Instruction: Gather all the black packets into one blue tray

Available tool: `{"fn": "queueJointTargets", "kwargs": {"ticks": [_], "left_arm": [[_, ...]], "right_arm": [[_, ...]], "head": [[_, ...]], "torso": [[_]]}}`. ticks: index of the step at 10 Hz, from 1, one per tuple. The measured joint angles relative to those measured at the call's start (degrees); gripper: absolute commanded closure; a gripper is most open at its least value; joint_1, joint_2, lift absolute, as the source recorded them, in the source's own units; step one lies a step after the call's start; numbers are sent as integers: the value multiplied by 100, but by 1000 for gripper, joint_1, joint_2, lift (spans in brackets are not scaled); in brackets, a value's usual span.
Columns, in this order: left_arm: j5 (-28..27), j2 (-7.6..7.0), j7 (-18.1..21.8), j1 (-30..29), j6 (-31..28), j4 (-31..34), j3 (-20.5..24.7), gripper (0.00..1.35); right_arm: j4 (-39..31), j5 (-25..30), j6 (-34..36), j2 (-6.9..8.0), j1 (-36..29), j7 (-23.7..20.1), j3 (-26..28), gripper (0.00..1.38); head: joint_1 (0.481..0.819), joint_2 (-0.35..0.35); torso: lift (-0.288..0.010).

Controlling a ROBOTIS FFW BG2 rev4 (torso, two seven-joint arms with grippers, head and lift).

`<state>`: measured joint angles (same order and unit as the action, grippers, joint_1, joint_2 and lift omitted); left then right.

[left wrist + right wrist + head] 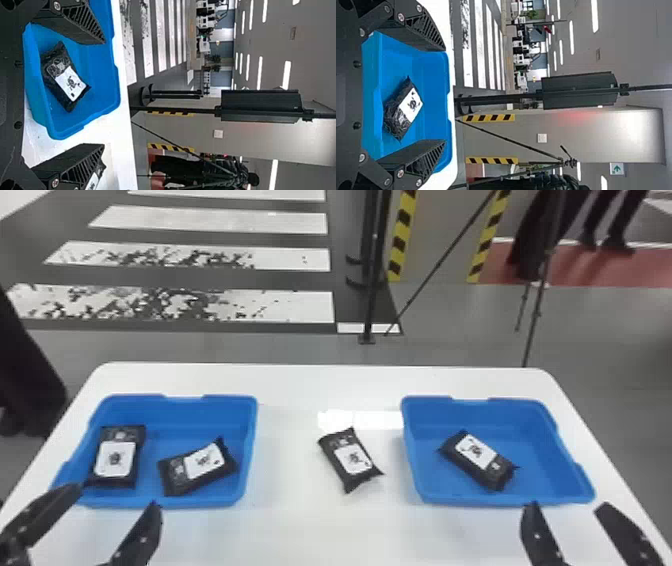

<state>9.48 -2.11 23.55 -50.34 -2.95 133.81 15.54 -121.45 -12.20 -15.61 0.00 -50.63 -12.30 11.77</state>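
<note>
Loose packet, black: lying flat on the surface, to the right of the left tray.
Upright packet and slanted packet, black: both lying inside the left tray, apart.
Far packet, black: lying in the right tray, well to the right of the left tray.
Handling, judged: all four are looking light, soft and pliable, their film probably sliding easily, contents hardly fragile. Hold: across the narrow waist, over the label, sparing the crimped ends.
Left gripper: hanging at the left tray's near side, fingers standing apart, holding nothing.
Right gripper: hanging well to the right of the left tray, fingers spreading wide, carrying nothing.
</note>
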Motion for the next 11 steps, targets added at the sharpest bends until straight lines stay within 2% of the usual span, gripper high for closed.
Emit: {"fn": "queueJointTargets", "kwargs": {"ticks": [2, 5, 6, 8, 11], "left_arm": [[-90, -16, 65, 63, -92, -1, -9, 101], [-666, -139, 372, 547, -806, -1, -121, 102], [-1032, -202, 630, 880, -1155, -24, -162, 104], [-1408, -377, 1200, 1856, -1276, -701, -455, 99], [-1432, -723, 1636, 3513, -875, -2524, -1624, 98]], "right_arm": [[19, -35, 0, 0, 1, 0, 0, 211], [44, -83, 0, 0, 14, -2, 0, 211], [54, -96, 0, 0, 21, -2, -7, 211], [81, -143, 0, 0, 44, -7, -43, 211], [116, -222, 0, 0, 57, -8, -67, 211]], "head": [[695, -65], [695, -85], [695, -92], [695, -113], [695, -220]], "torso": [[-110], [-110], [-110], [-110], [-110]]}}
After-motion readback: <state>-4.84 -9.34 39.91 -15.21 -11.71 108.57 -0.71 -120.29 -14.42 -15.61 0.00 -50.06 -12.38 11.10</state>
